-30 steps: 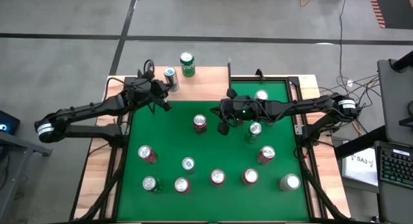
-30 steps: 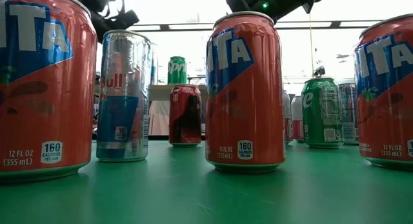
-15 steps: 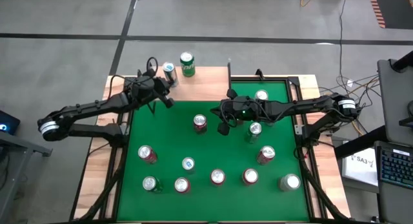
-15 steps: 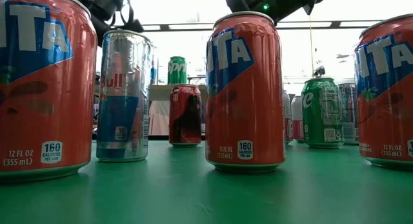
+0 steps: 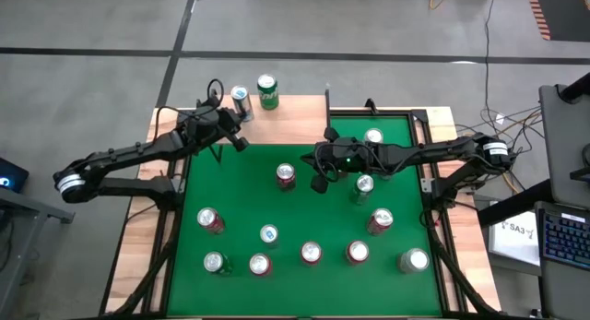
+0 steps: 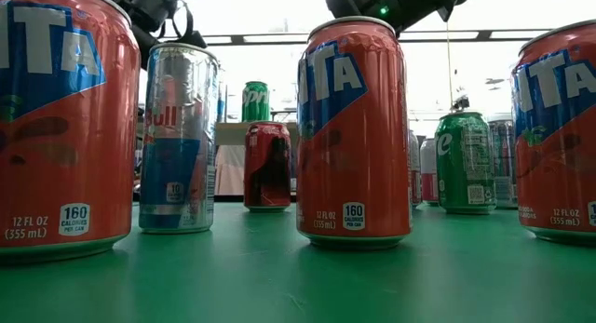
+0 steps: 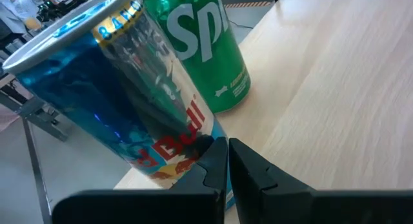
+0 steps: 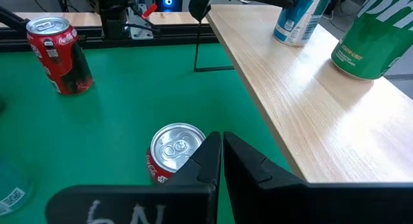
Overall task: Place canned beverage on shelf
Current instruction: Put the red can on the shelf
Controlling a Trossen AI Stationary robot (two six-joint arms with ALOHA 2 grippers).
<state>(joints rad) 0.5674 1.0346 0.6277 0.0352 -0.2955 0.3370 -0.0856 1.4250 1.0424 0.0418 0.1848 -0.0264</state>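
A slim blue-and-silver can stands upright on the light-wood shelf at the table's far left, close beside a green can. My left gripper is shut and reaches over the shelf's near left part up to the slim can. My right gripper is shut and hovers over the green table, just right of a red cola can, touching nothing. My left gripper has its shut fingertips against the slim can's side wall near its bottom. The fingers come from the table's near left, slanting slightly down. The can stands on its base on the shelf.
Several more cans stand on the green table top: red ones along the near side, silver-topped ones and one at the far right. The shelf's right half is bare wood. A black shelf leg stands on the green.
My left gripper, still shut, has gone toward the table's far edge. The slim blue-and-silver can has slid along the shelf ahead of it, toward the far edge and nearer the green can, and has stayed upright.
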